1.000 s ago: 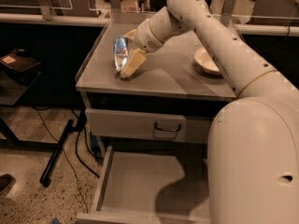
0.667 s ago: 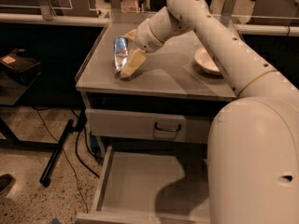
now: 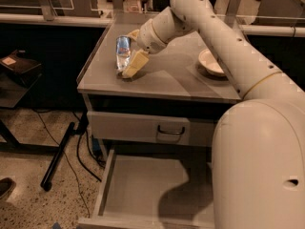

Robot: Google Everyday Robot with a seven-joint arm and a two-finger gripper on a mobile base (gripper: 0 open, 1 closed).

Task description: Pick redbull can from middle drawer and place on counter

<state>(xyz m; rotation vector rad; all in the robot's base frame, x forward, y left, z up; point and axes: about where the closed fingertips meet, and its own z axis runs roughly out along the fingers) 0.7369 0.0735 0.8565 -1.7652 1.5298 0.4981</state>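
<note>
- Drawer space sits nearest: the middle drawer (image 3: 143,190) is pulled out at the bottom of the frame. Its floor is bare, so the lifting-out part of the task looks done. The robot's arm (image 3: 257,166) shadows the drawer's right side.
- Just above it is a closed drawer front (image 3: 138,127) with a dark loop handle (image 3: 170,130).
- Higher up, the counter (image 3: 181,82) spans the middle of the frame.
- The redbull can (image 3: 123,51) stands roughly upright on the counter's left part. Its base is at the surface, though I cannot tell whether its weight rests there.
- The gripper (image 3: 129,56) reaches in from the upper right with its fingers spread open around the can. One tan finger (image 3: 136,63) lies along the can's near side.
- Farther right, a shallow bowl (image 3: 212,62) sits well apart from the can, so it should not hinder the set-down.
</note>
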